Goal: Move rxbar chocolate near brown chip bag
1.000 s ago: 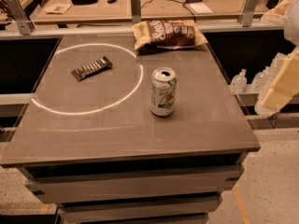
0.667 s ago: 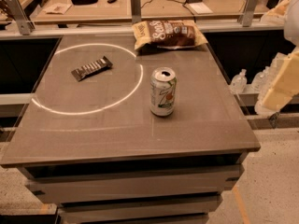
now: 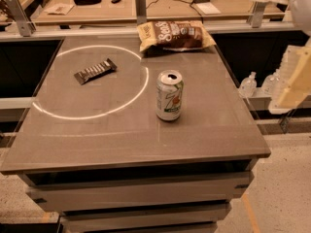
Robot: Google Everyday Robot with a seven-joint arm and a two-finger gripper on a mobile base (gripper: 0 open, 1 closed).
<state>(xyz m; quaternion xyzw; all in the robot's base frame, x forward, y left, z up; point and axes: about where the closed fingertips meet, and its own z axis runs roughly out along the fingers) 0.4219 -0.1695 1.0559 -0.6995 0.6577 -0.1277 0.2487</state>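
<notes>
- Presently the rxbar chocolate is lying flat and slantwise inside the white ring on the left rear part of the table, well apart from the brown chip bag, which is resting at the rear edge, right of centre
- The gripper is hanging beyond the table's right side, well apart from both items; it is fully open
- With the bar lying untouched, the step in hand is judged to be the reach toward it
- Doing this well is likely meaning a low descent, since the wrapper is thin and is sitting flush on the surface, with the gripper turning to match the bar's slant and closing across its narrow width
- The 7UP can is standing upright near the table's centre, between the gripper's side and the bar; a path crossing from the right is risking a knock, so travelling high or behind the can is looking safer
- Bare tabletop is showing just left of and in front of the bag, offering open room for the set-down
- The bag is sitting right at the rear edge, so placing on its near side is keeping the bar away from the drop behind
</notes>
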